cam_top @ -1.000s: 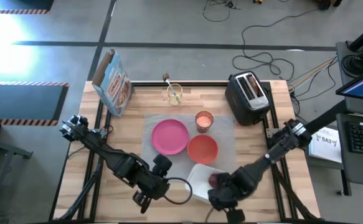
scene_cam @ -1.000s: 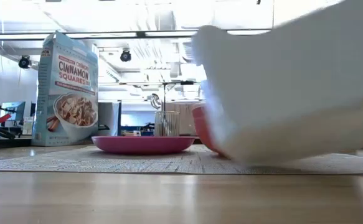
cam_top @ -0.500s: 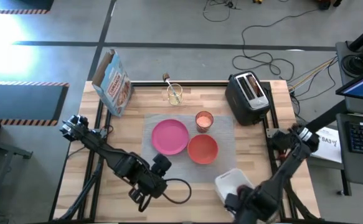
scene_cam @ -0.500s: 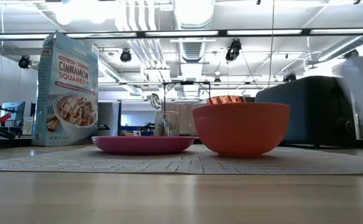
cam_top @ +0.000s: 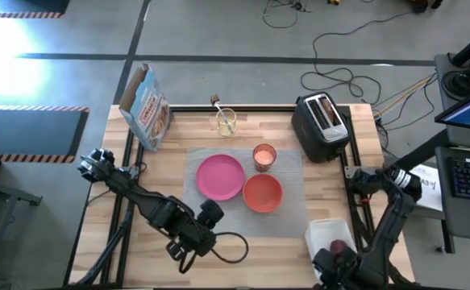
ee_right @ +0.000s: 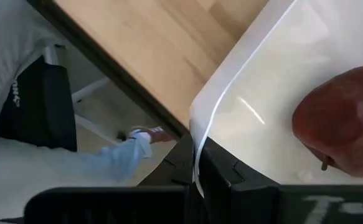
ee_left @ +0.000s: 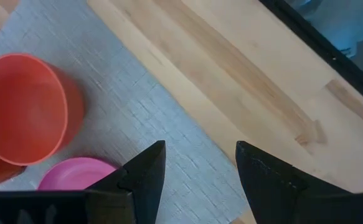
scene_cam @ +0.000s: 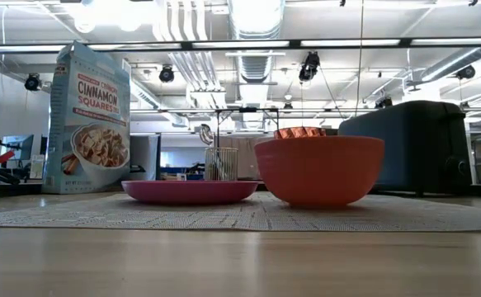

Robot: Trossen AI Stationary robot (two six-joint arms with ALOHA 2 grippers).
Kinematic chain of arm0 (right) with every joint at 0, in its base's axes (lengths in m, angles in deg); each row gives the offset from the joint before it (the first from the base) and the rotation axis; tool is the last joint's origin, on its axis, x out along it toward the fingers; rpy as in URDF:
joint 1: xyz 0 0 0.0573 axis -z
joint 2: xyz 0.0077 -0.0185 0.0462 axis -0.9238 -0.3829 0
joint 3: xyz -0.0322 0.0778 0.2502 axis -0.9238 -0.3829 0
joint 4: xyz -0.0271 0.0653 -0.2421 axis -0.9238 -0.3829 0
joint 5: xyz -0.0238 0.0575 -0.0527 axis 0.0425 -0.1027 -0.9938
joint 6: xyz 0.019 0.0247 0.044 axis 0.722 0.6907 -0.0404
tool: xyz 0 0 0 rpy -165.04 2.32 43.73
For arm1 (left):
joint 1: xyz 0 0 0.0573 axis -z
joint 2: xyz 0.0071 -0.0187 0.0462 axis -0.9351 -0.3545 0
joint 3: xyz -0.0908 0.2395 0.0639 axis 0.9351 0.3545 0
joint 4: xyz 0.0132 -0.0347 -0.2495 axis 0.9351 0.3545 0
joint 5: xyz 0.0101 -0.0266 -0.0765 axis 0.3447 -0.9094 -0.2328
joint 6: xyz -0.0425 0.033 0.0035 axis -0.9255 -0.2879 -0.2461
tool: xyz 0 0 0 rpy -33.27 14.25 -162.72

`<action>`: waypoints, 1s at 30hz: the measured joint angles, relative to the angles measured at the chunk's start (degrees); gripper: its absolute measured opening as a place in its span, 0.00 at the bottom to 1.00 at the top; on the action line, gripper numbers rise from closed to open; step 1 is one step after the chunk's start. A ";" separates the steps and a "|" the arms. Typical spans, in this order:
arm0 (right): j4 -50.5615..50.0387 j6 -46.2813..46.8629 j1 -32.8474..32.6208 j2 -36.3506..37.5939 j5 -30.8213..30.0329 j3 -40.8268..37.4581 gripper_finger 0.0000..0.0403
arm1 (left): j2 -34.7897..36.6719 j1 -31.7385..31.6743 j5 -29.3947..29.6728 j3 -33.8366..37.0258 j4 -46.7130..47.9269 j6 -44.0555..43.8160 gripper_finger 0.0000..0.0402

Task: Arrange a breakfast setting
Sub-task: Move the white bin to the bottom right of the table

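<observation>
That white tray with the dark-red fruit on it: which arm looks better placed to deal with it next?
The right one. The right gripper is already clamped on the white tray rim, with the dark-red fruit on it. The left gripper is open over the placemat, empty.

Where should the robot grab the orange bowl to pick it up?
Best bet: pinch the red-orange bowl by its rim, coming straight down from above. It stands upright and open on the grey placemat, and its walls look too wide for the fingers to span. The rim's near side, away from the pink plate and the small cup, leaves most room.
</observation>
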 joint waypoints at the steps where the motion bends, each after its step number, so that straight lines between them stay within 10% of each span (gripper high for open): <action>1: 0.12 1.09 -0.39 -0.01 0.07 -0.10 0.02 | 0.01 -0.33 0.05 0.00 -0.02 0.16 0.44; 19: 4.06 4.87 -1.92 -0.09 7.51 -4.65 0.04 | 0.02 -2.59 0.05 0.02 0.26 1.02 0.44; 30: 5.52 3.91 -1.92 -0.09 9.07 -4.73 0.27 | 0.02 -2.85 0.02 0.04 0.60 0.05 0.44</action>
